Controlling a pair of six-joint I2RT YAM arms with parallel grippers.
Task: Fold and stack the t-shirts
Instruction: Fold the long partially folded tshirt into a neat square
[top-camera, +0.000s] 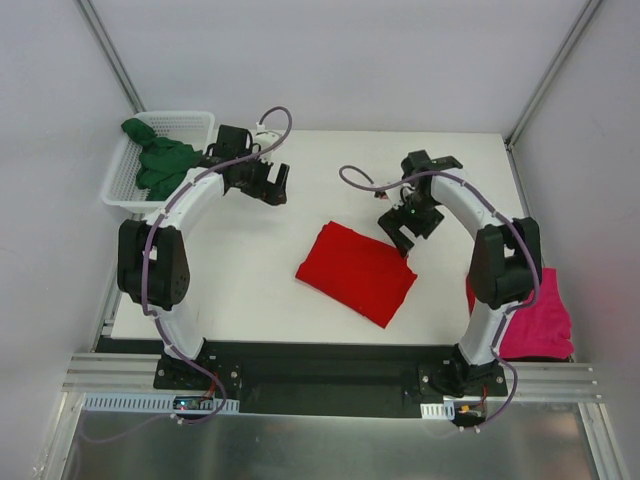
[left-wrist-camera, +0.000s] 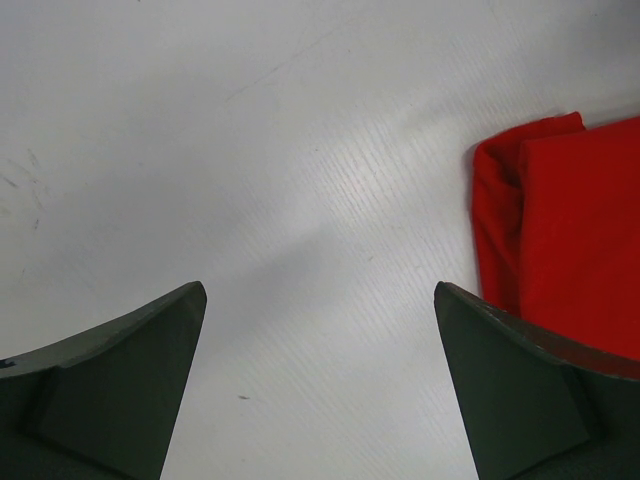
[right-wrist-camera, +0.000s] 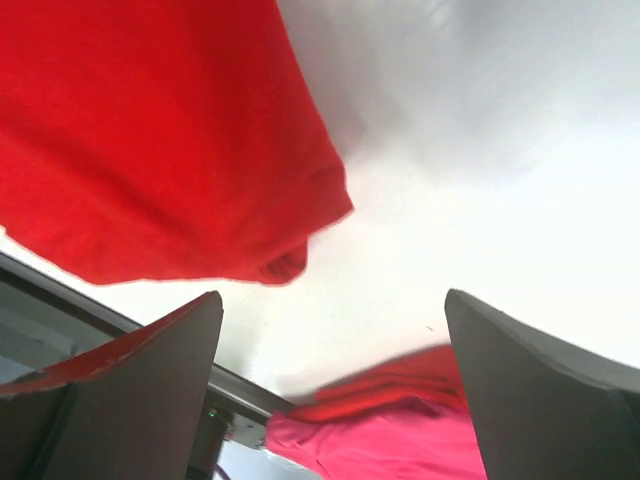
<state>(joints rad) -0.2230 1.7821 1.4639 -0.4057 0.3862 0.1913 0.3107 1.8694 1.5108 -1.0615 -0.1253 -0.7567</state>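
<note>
A bright red t-shirt (top-camera: 355, 272) lies folded in the middle of the table (top-camera: 250, 260). My right gripper (top-camera: 398, 240) hangs open just above its far right corner, nothing between the fingers. In the right wrist view the red t-shirt (right-wrist-camera: 150, 130) lies beyond the open right gripper (right-wrist-camera: 332, 297). A magenta-pink t-shirt (top-camera: 535, 320) lies at the table's near right edge, behind the right arm; the wrist view shows this pink t-shirt (right-wrist-camera: 390, 435) with a redder fold along its top. A dark green t-shirt (top-camera: 160, 165) sits crumpled in the basket. My left gripper (top-camera: 275, 188) is open over bare table; its wrist view shows the left gripper (left-wrist-camera: 318, 290) with the red t-shirt (left-wrist-camera: 570, 220) to the right.
A white mesh basket (top-camera: 190, 122) stands at the far left corner, partly off the table. Grey walls and metal frame posts close in the back and sides. A black rail with the arm bases runs along the near edge (top-camera: 320, 365).
</note>
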